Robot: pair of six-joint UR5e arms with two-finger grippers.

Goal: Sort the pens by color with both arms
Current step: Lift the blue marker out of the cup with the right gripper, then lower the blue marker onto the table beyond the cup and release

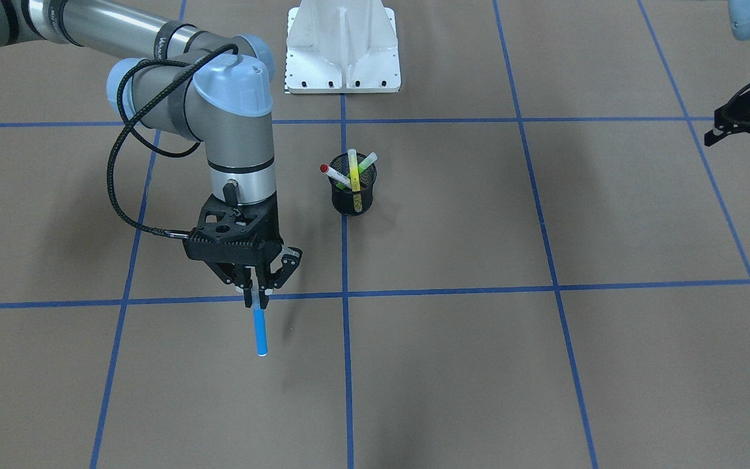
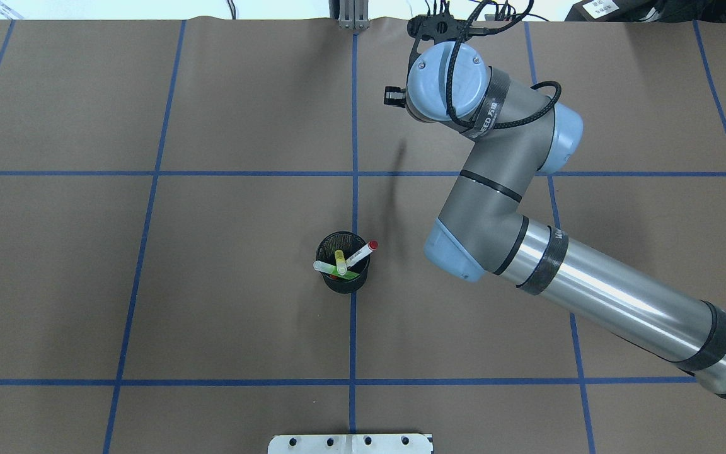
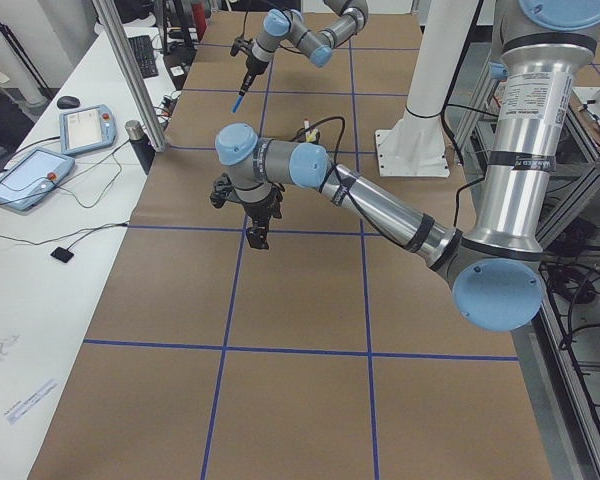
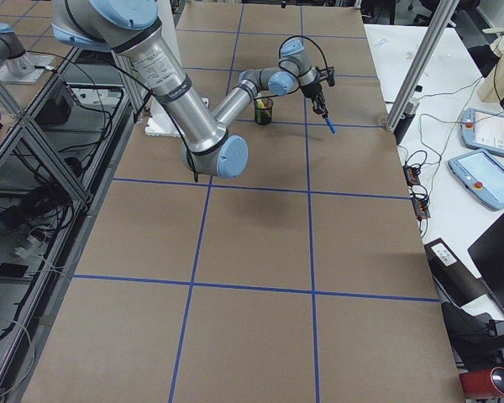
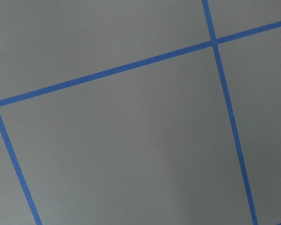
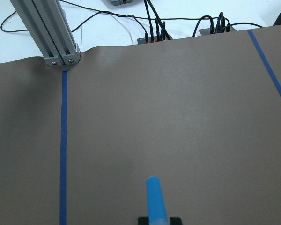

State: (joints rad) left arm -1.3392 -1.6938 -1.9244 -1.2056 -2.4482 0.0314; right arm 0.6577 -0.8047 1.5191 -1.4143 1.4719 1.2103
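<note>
In the overhead view the right arm's wrist [image 2: 445, 82] totally hides the blue pen [image 1: 259, 332], and the left gripper [image 1: 749, 130] is chopped off by the front view's edge, though its fingers look spread with nothing in them. The right gripper [image 1: 254, 286] is clamped on the pen's top end. The pen hangs at a slant, free end pointing down at the table [image 1: 479, 378], between the blue tape lines [image 1: 173, 300], well apart from the black mesh cup [image 1: 352, 195] of other pens.
</note>
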